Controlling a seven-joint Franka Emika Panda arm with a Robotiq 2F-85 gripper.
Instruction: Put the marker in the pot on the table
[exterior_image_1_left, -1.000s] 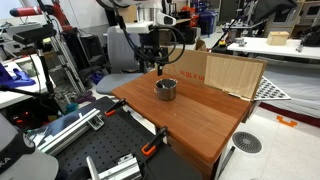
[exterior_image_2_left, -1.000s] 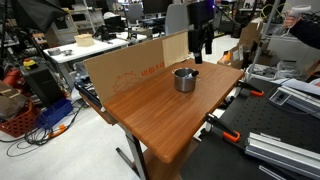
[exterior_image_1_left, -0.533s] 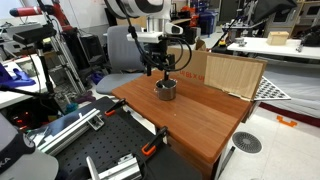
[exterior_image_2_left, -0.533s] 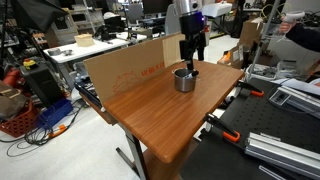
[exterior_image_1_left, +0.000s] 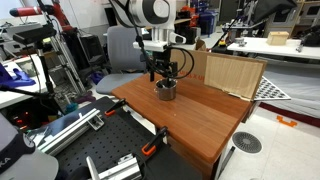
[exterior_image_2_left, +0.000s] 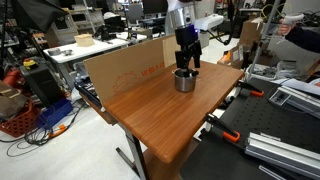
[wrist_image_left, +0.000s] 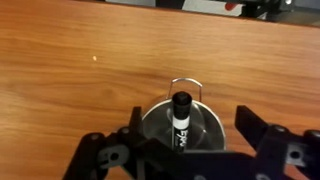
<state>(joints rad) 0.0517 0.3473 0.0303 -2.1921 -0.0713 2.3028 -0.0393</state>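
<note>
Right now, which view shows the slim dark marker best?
The wrist view: the slim dark marker leans in the round shiny silver pot, between the spread fingers of the black gripper. In both exterior views the gripper hides it.

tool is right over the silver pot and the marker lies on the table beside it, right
Not quite. The wrist view shows the marker within the opening of the pot, not on the table beside it. The tool is right over the pot.

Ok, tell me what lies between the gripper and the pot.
The marker leans at a slant between the gripper's open fingers, lower end within the pot's rim; the wrist view shows it.
</note>
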